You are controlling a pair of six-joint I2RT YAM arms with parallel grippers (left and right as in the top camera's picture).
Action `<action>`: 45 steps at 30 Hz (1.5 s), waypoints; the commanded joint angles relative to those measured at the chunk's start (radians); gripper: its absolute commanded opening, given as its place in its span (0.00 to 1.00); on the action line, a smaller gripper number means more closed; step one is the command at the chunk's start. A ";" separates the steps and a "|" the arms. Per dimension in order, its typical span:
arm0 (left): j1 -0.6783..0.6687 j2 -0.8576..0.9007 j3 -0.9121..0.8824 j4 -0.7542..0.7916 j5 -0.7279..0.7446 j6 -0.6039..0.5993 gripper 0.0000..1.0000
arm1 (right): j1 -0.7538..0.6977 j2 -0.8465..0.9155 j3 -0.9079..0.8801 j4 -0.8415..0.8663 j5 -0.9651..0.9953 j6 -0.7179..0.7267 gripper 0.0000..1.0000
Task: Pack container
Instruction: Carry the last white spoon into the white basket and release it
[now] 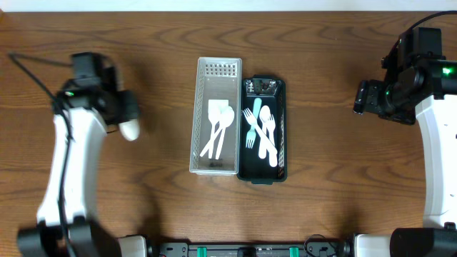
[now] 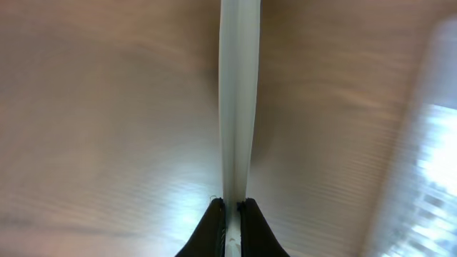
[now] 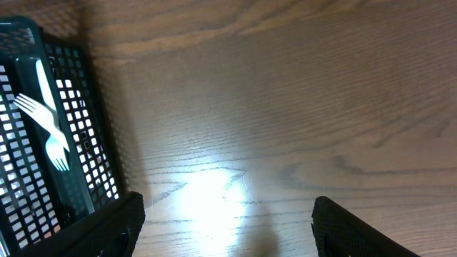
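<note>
Plain wooden table (image 1: 343,178). Mid-table, white basket (image 1: 194,143) with white spoons (image 1: 218,125), snug against its right side a black basket (image 1: 283,128) of forks (image 1: 260,128). Way out left, left gripper (image 2: 230,218) pinched tight on a white spoon (image 2: 239,86) by the handle. Over on the right, right gripper (image 3: 227,225) spread wide, holding nothing, well clear of the black basket.
</note>
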 commanded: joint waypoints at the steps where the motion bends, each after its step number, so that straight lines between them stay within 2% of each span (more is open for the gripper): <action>1: -0.160 -0.105 0.008 -0.014 0.002 -0.040 0.06 | -0.005 0.001 -0.006 0.000 0.000 -0.015 0.78; 5: -0.366 -0.149 0.008 -0.003 0.002 -0.092 0.06 | -0.005 0.001 -0.006 0.000 0.000 -0.015 0.78; 10: -0.529 -0.088 0.008 0.023 0.002 -0.132 0.06 | -0.005 0.001 -0.006 0.000 0.000 -0.015 0.78; 14: -0.594 0.014 0.008 0.068 0.002 -0.174 0.06 | -0.005 0.001 -0.006 -0.001 0.000 -0.015 0.79; 19: -0.612 0.167 0.008 0.108 0.002 -0.202 0.07 | -0.005 0.001 -0.006 -0.002 0.000 -0.015 0.79; 20: -0.611 0.192 0.008 0.114 0.002 -0.203 0.13 | -0.005 0.001 -0.006 -0.002 0.000 -0.015 0.79; 21: -0.611 0.219 0.008 0.118 0.002 -0.203 0.25 | -0.005 0.001 -0.006 -0.002 0.000 -0.015 0.79; 22: -0.611 0.240 0.008 0.118 0.002 -0.203 0.29 | -0.005 0.001 -0.006 -0.003 0.000 -0.015 0.79; 25: -0.611 0.264 0.008 0.117 0.002 -0.189 0.29 | -0.005 0.001 -0.006 -0.006 0.000 -0.015 0.79; 27: -0.611 0.253 0.017 0.114 0.001 -0.158 0.34 | -0.005 0.001 -0.006 -0.006 0.000 -0.016 0.79; 33: -0.611 0.120 0.128 0.009 -0.079 -0.099 0.42 | -0.005 0.001 -0.006 0.005 0.000 -0.019 0.78; 37: -0.589 -0.011 0.151 0.002 -0.234 -0.077 0.67 | -0.003 0.001 -0.006 0.042 0.000 -0.018 0.75; 41: -0.482 -0.094 0.151 0.031 -0.315 -0.074 0.98 | 0.040 0.001 -0.006 0.159 0.003 -0.018 0.76; 45: -0.335 -0.095 0.150 0.131 -0.298 -0.077 0.98 | 0.133 0.001 -0.006 0.358 0.072 -0.019 0.79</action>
